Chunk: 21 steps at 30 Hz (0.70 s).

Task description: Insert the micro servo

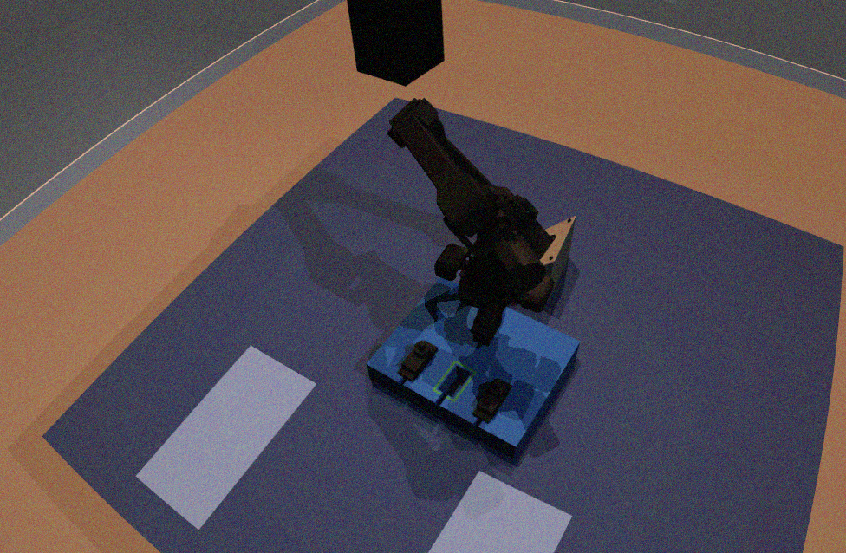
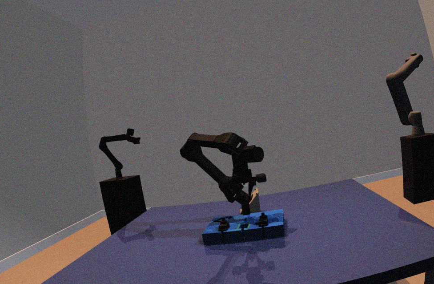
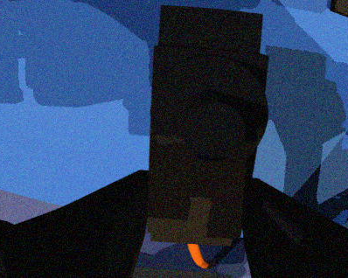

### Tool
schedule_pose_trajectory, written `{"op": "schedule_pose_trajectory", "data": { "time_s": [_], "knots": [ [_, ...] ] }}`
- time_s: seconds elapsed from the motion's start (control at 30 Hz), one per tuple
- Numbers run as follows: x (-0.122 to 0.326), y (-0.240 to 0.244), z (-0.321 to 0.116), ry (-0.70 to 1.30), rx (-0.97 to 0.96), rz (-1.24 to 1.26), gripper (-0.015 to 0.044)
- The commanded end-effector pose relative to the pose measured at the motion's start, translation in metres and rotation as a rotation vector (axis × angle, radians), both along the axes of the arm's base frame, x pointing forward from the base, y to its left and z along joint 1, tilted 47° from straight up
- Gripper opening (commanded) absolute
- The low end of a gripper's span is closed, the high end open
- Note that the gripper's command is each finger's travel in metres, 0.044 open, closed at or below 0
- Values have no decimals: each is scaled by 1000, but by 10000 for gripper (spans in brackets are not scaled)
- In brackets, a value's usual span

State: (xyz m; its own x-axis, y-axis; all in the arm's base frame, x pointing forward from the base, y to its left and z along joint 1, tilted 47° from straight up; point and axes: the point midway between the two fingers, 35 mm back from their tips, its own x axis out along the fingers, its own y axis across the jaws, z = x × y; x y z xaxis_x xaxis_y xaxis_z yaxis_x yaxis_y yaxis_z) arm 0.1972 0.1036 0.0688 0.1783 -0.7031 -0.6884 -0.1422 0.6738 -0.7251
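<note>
Micro servo (image 1: 488, 326) (image 2: 245, 208) (image 3: 203, 131), a dark rectangular block with a rounded output boss facing my wrist camera. My black parallel-jaw gripper (image 1: 488, 306) (image 2: 246, 200) (image 3: 198, 187) is partly closed, its fingers standing about a third open and clasping the block's two long sides. The servo lies over the blue box-shaped deck (image 1: 548, 339) (image 2: 276, 214) (image 3: 67, 144), outside the pocket; whether its underside touches the deck I cannot tell. A curved orange cable (image 3: 195, 254) leaves its end between my fingers.

Beyond it, the rectangular pocket (image 1: 454, 380) (image 2: 243, 226), outlined in green, is unfilled, flanked by two dark block-shaped seated servos (image 1: 418, 359) (image 2: 263, 219). The deck rests on a dark blue-violet tabletop (image 1: 685, 293) (image 2: 324, 234). Near the deck stands a tan slanted panel with dark holes (image 1: 559, 239) (image 2: 255, 196). Well apart, in the exterior view's background, two jointed arms (image 2: 112, 154) (image 2: 399, 97) surmount black box-shaped pedestals (image 2: 123, 200) (image 2: 419, 167) before a grey wall (image 2: 224, 73).
</note>
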Motion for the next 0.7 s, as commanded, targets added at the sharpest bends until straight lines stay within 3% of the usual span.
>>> {"op": "schedule_pose_trajectory", "data": {
  "time_s": [0.0,0.67],
  "knots": [
    [-1,4,4,-4,6,-4,0],
    [23,7,8,78,-15,77,0]
  ]
}}
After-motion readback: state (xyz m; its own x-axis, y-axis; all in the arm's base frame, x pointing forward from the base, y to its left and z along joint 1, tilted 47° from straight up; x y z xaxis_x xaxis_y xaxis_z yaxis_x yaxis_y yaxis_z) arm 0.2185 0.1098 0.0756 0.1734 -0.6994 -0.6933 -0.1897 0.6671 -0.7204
